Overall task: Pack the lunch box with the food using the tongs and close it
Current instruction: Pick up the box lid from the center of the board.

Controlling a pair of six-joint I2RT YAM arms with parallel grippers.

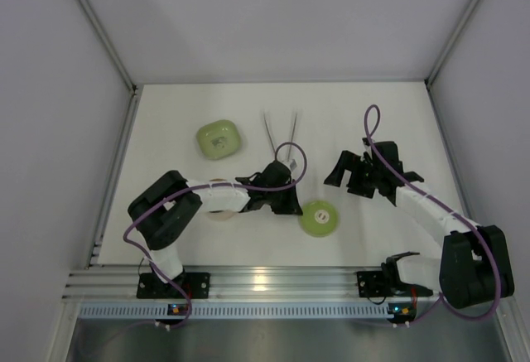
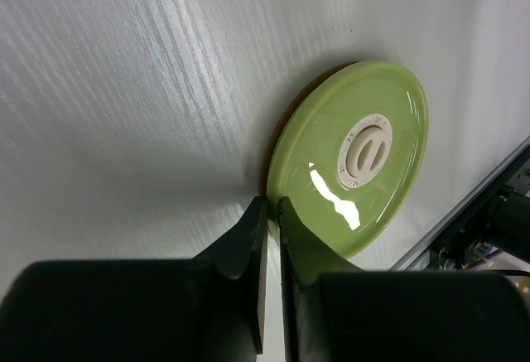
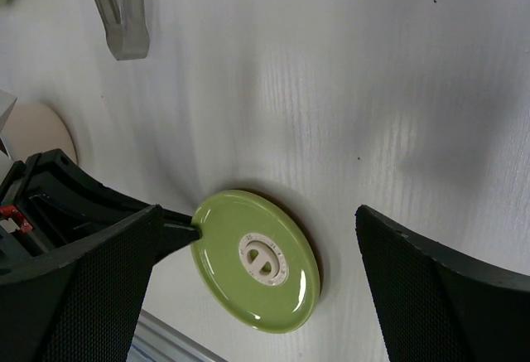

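The flat round green lid [image 1: 320, 218] with a white centre lies at the front middle of the table, and a shadow shows under its edge. My left gripper [image 2: 273, 205] is shut on the lid's [image 2: 356, 163] rim, one finger on each face. The beige lunch box [image 1: 219, 212] is mostly hidden under my left arm; only its pale rim shows. The slim metal tongs [image 1: 280, 134] lie farther back, their end [image 3: 124, 14] visible in the right wrist view. My right gripper [image 3: 258, 213] hangs open behind and to the right of the lid [image 3: 257, 258], holding nothing. I cannot make out the food.
A pale green rounded-square dish [image 1: 219, 139] sits at the back left, beside the tongs. The aluminium rail [image 1: 273, 283] runs along the near edge, just in front of the lid. White walls close in the table on three sides.
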